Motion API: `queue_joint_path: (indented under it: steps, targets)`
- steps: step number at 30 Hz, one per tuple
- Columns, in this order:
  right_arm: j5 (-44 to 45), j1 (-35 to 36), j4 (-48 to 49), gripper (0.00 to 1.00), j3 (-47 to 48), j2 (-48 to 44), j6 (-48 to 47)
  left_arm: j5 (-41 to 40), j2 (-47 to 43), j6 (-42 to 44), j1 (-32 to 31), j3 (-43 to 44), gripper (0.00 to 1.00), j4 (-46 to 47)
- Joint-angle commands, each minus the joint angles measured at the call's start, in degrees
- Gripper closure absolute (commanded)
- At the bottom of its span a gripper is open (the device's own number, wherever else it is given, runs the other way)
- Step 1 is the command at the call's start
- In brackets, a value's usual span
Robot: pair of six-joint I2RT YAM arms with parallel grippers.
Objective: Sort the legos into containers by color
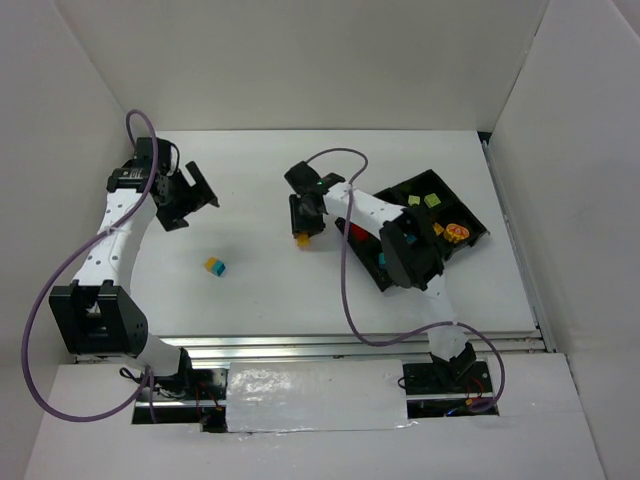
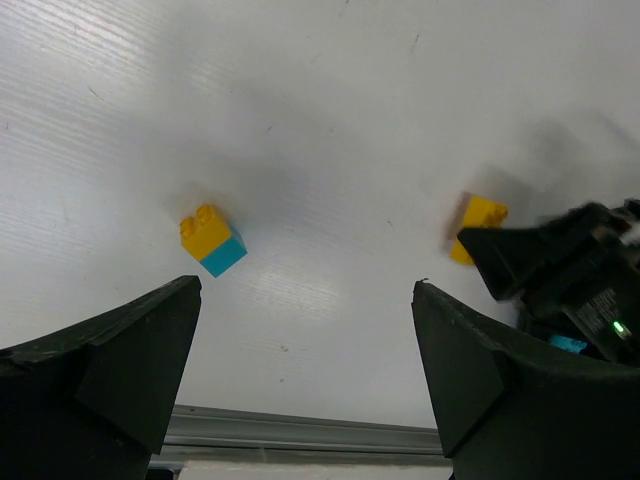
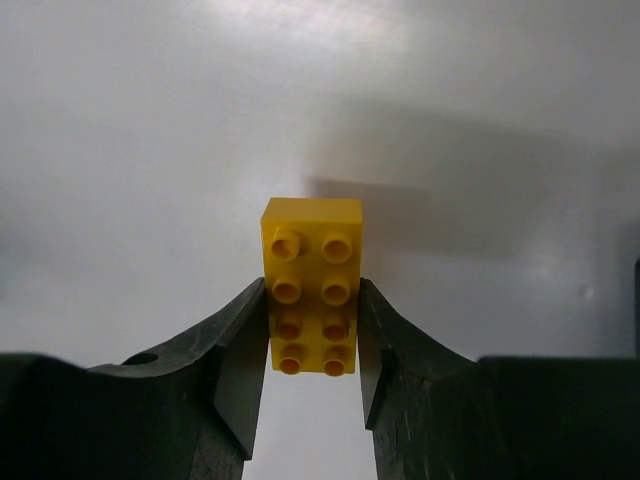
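sorting is partly done: several legos lie in the black tray. jaws of the right gripper clamp a yellow brick near the tray. jaws of the left gripper stand wide, empty — one yellow-cyan brick lies unsorted on the surface.

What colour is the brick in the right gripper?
Yellow. The brick shows best in the right wrist view.

Top external: high, behind arm bases, faces down and forward; far, whole white table in frame.
Left wrist: mid height, tilted down past own fingers; shares yellow-and-cyan brick and yellow brick with top view; blurred dark mass at right edge probably right gripper.
Right wrist: very close, same yellow brick fills centre.
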Motion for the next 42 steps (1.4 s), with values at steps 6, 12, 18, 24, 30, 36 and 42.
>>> queue_joint_path:
  steps: [6,12,18,24,30,36,42]
  targets:
    - [-15.2,-16.52,13.64,1.0,-15.81,-32.74,2.52,-1.27,-0.15,0.76,0.37,-2.85,0.0,2.1]
    - [3.68,-35.25,-7.69,1.0,-13.7,-31.7,4.1,-2.23,-1.12,0.85,0.46,-3.73,0.0,2.01]
    - [7.83,-46.77,-5.81,1.0,-25.45,-37.31,4.81,-5.84,-0.95,0.14,0.46,-3.03,0.01,0.17]
    - [8.97,-49.42,-5.62,0.98,-26.62,-34.6,4.37,-5.58,-0.33,0.49,0.55,-1.79,0.0,-0.28]
    - [6.43,-49.51,-5.98,0.38,-26.0,-31.34,4.1,-8.11,-1.03,0.58,0.55,-1.88,0.0,-1.59]
    - [5.37,-48.98,-5.89,0.15,-24.08,-31.78,3.93,-7.51,-2.0,0.41,1.78,-4.6,0.01,-1.5]
    - [10.03,-40.12,-9.23,0.0,-16.78,-32.66,2.0,-8.39,-1.91,0.41,2.04,-6.36,0.01,-2.47]
